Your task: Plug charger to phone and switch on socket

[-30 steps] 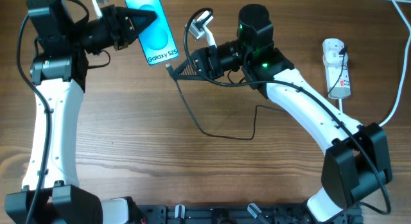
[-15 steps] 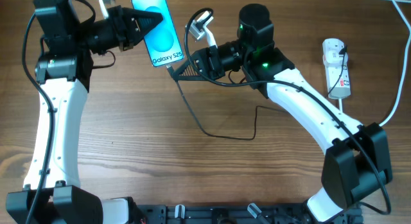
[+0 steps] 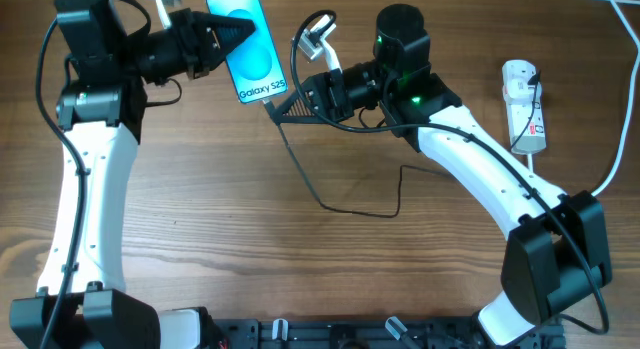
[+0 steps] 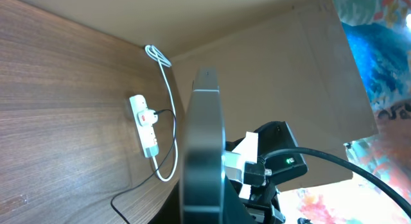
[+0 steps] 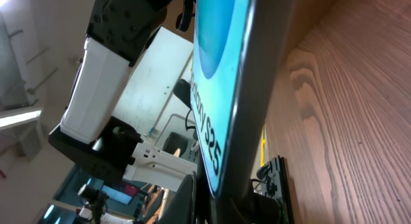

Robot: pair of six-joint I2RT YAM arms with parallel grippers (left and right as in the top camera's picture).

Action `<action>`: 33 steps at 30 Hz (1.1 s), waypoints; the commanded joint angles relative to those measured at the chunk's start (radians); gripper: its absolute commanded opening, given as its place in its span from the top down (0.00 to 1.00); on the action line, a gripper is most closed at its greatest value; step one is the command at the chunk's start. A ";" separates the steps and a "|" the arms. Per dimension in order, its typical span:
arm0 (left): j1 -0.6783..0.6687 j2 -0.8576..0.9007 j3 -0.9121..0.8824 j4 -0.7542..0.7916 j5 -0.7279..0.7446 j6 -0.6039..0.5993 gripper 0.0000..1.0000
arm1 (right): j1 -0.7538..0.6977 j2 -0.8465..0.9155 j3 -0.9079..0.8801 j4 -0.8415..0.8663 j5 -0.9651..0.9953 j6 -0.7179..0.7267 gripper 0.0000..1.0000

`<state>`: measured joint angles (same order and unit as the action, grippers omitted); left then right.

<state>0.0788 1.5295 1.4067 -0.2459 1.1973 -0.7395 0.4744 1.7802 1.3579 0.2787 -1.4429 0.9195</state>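
My left gripper is shut on the phone, holding it above the table at the back with its blue screen up. In the left wrist view the phone shows edge-on. My right gripper is shut on the plug end of the charger, right at the phone's lower edge. Whether the plug sits in the port I cannot tell. The thin dark cable loops over the table and runs under my right arm. The upper middle of the right wrist view is filled by the phone. The socket lies far right.
A thick white cord runs from the socket toward the back right corner. In the left wrist view the socket lies with its white cord and the charger cable beside it. The arm bases stand along the front edge.
My left gripper carried the phone a little to the right, bringing its lower edge up to the plug in my right gripper. The right arm barely moved.
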 commanded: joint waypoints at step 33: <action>0.042 -0.011 0.001 0.063 0.035 -0.083 0.96 | -0.008 -0.003 0.024 0.059 0.008 0.012 0.96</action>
<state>0.0994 1.5295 1.4052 -0.1867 1.2022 -0.8425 0.4740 1.7802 1.3582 0.3344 -1.4097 0.9485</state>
